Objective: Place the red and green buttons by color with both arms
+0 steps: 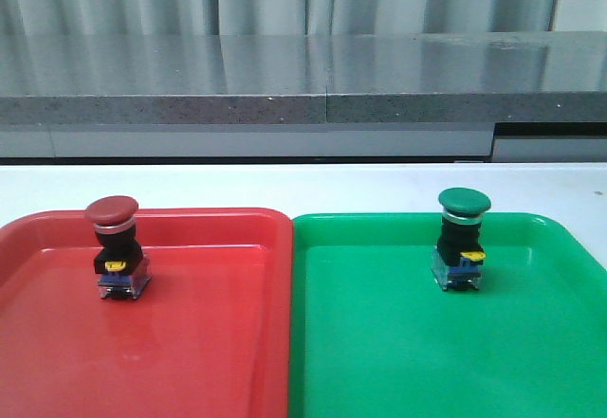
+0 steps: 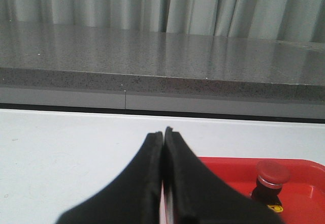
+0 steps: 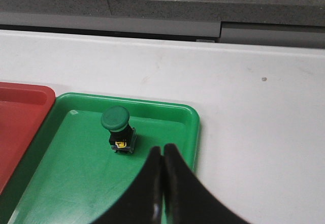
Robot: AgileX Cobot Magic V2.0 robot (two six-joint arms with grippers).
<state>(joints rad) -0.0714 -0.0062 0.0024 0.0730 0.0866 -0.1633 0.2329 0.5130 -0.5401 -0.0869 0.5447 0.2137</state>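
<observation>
A red push-button switch (image 1: 116,247) stands upright in the red tray (image 1: 190,361), toward its far left part. A green push-button switch (image 1: 462,238) stands upright in the green tray (image 1: 379,361), toward its far part. Each has a domed mushroom cap, a silver ring, a black body and a clear base with yellow and blue parts. The trays sit side by side, edges touching, on a white desk (image 1: 303,186). Each button already rests on its matching colour, so the sorting looks finished.

The buttons are probably light, hard plastic and metal, rigid and not fragile, though top-heavy and easy to tip. The squared black body looks the safest place to grip; the smooth rounded cap would likely slip.

The left hand (image 2: 163,132) has its fingers pressed together, holding nothing, above the desk near the red tray's corner. The right hand (image 3: 162,150) is likewise closed and empty, hovering over the green tray, high up and well short of the green button. A grey stone counter (image 1: 303,77) and pale curtains lie beyond.
</observation>
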